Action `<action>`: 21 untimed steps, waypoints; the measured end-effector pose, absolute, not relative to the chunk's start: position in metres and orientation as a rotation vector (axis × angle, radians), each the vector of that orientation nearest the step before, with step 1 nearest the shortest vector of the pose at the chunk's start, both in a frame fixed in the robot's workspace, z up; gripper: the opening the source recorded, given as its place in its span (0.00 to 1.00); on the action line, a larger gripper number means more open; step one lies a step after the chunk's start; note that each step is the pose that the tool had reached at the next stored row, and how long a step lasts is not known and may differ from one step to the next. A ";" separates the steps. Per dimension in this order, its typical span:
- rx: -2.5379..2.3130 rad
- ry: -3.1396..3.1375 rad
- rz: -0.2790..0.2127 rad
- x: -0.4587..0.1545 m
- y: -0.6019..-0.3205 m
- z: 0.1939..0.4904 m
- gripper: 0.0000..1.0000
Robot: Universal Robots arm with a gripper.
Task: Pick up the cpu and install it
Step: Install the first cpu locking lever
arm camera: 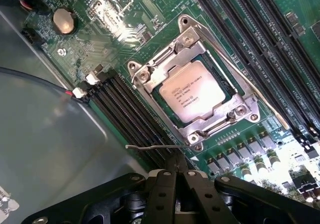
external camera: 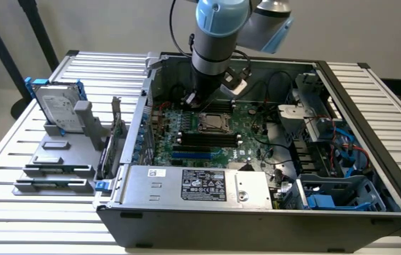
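Writing on cpu: the cpu point(arm camera: 192, 92) carries several lines of dark print on its silvery top; the letters are too small to read.
Other labels: the power supply point(external camera: 151, 186), at the lower middle of the exterior view, has a black-and-white sticker point(external camera: 204, 185) and a small white one; the hard drive point(external camera: 57, 109) has a pale label. None of it can be read.
Cpu place: centre of the exterior view point(external camera: 212, 121), seated in the socket on the green motherboard point(arm camera: 115, 4), inside the open computer case point(external camera: 257, 212). A metal retention frame point(arm camera: 150, 74) borders it.
Cpu facing: it lies flat, metal top up. It is square, so it has no long axis; one pair of edges runs parallel to the memory slots point(arm camera: 122, 107).
Gripper: the gripper point(arm camera: 176, 160) is inside the case beside the socket, apart from the cpu. Its black fingers point(arm camera: 162, 191) are pressed together with nothing between them.
Wire lever: a thin wire lever point(arm camera: 150, 146) lies just ahead of the fingertips; whether they touch cannot be told.
Counts: one cpu, one gripper, one hard drive in a blue bracket at the exterior view's left, one round coin cell point(arm camera: 64, 20), and two banks of black memory slots, one on each side of the socket.
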State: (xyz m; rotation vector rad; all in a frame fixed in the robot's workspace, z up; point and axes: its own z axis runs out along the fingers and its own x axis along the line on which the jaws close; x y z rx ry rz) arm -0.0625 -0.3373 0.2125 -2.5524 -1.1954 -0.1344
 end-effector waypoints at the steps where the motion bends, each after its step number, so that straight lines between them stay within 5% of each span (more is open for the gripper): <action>1: -2.556 -1.197 -0.132 -0.062 -0.337 0.212 0.11; 21: -2.583 -1.210 -0.125 -0.063 -0.330 0.205 0.11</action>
